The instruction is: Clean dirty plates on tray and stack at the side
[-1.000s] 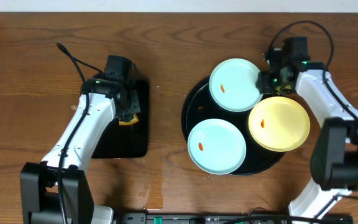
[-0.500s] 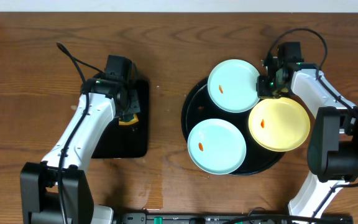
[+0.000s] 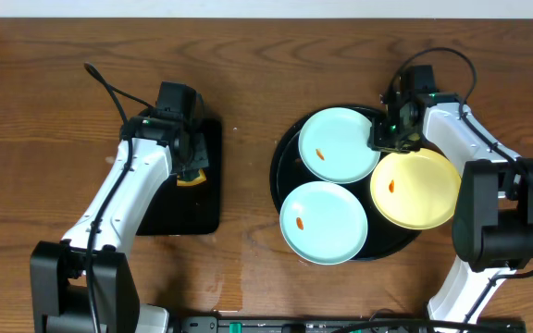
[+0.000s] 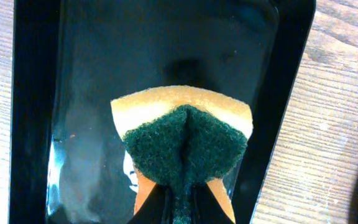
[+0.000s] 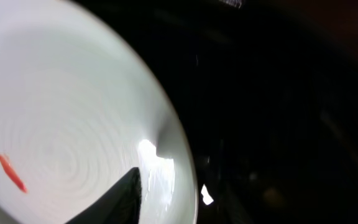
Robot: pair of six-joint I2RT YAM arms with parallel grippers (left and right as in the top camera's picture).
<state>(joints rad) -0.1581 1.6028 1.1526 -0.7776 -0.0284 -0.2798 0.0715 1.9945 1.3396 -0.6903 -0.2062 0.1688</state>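
The round black tray (image 3: 287,148) holds three plates. A pale blue plate (image 3: 339,144) with an orange smear lies at the back; my right gripper (image 3: 379,135) is open at its right rim. In the right wrist view that plate (image 5: 67,130) fills the left, a finger over its rim. A second pale blue plate (image 3: 323,222) lies in front. The pale yellow plate (image 3: 415,188) lies at the right. My left gripper (image 3: 189,166) is shut on a green and yellow sponge (image 4: 184,137) over the rectangular black tray (image 4: 36,112).
The rectangular black tray (image 3: 183,213) lies at the left on the wooden table. A black cable (image 3: 109,88) runs along the left arm. Bare wood lies between the two trays.
My right gripper has drawn the back blue plate forward and left, so it now lies further inside the round tray. The left arm has not moved.
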